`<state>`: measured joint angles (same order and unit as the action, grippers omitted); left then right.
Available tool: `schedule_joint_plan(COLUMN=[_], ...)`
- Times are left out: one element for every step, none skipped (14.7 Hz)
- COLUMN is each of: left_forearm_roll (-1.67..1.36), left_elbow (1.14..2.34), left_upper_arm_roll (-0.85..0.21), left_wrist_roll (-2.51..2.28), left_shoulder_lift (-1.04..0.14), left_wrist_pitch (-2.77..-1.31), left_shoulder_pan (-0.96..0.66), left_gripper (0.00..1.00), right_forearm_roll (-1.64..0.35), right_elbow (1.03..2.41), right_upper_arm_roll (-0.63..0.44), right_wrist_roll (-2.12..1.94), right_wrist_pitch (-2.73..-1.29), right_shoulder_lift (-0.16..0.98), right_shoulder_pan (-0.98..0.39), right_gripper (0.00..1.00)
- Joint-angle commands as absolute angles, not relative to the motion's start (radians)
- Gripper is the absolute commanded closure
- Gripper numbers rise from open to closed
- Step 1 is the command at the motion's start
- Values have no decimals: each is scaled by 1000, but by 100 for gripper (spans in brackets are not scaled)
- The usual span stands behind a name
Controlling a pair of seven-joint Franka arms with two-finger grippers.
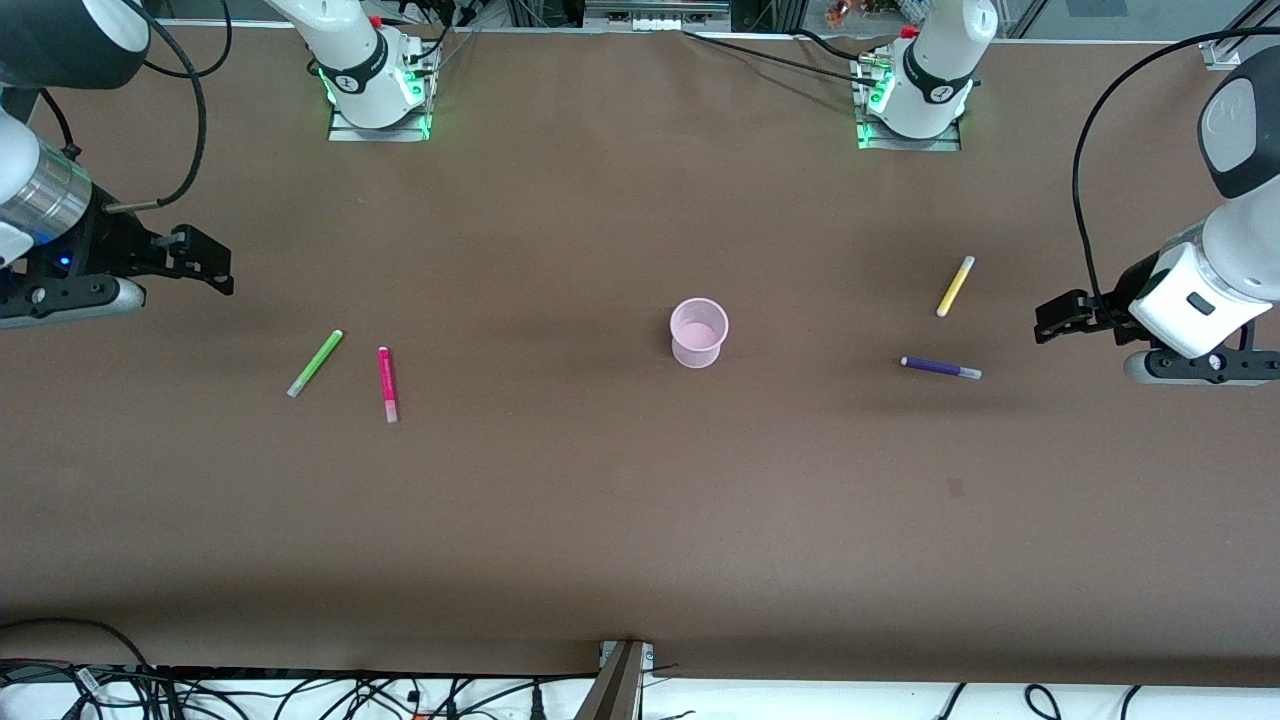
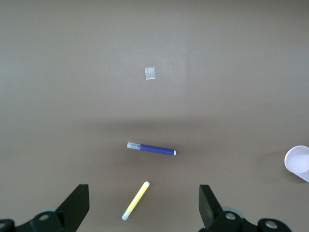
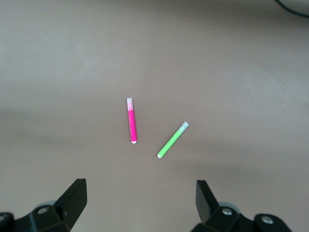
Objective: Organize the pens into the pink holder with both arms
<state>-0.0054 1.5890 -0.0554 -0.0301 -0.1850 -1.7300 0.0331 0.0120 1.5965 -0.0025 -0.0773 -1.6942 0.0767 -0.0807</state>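
**Both claws wide open, two pens waiting under each**

Left gripper [image 1: 1050, 325] hangs up in the air at the left arm's end of the table, and I see its two fingers spread wide with nothing between them. Right gripper [image 1: 215, 262] hangs at the right arm's end, spread just as wide and holding nothing too.

The pink cup [image 1: 698, 332] stands upright in the middle of the table [image 1: 640, 520], well apart from both claws. No pen is in it yet.

I see the yellow pen [image 1: 955, 286] and the purple pen [image 1: 940, 368] lying flat between the cup and the left gripper. The purple one lies nearer the front camera. In the left wrist view both sit in line with the gap between the fingers, so I think the left arm should take these.

The green pen [image 1: 315, 363] and the pink pen [image 1: 387, 384] lie flat near each other at the right arm's end, apart and not touching. Those belong to the right arm.

The yellow pen [image 2: 135, 200] is closest to the left claw. It lies slanted, so I think the claw must turn to pinch across it.
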Motion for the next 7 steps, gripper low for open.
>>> schedule_joint_plan(left_forearm_roll=[2, -2, -6, -8, -8, -8, -8], left_elbow=[1565, 1562, 1560, 1560, 1560, 1562, 1565], left_upper_arm_roll=[-57, -57, -57, -57, -57, -57, -57], left_wrist_roll=[-18, -26, -35, -37, -38, -40, -37], left_shoulder_lift=[-199, -201, -201, -201, -199, -199, -196], left_wrist_pitch=[-1727, -1727, -1727, -1729, -1732, -1730, -1729], left_shoulder_pan=[37, 37, 37, 38, 38, 40, 43], left_gripper=[0, 0, 0, 0, 0, 0, 0], right_forearm_roll=[1, 2, 8, 9, 9, 8, 9], right_elbow=[1635, 1632, 1632, 1632, 1631, 1632, 1632], right_upper_arm_roll=[-5, -5, -3, -3, -3, -3, -3], right_wrist_roll=[-71, -71, -72, -72, -74, -75, -75], right_wrist_pitch=[-1710, -1701, -1698, -1698, -1698, -1698, -1698], right_shoulder_lift=[35, 34, 29, 29, 29, 29, 29], right_shoulder_pan=[-77, -77, -77, -77, -77, -77, -77], right_gripper=[0, 0, 0, 0, 0, 0, 0])
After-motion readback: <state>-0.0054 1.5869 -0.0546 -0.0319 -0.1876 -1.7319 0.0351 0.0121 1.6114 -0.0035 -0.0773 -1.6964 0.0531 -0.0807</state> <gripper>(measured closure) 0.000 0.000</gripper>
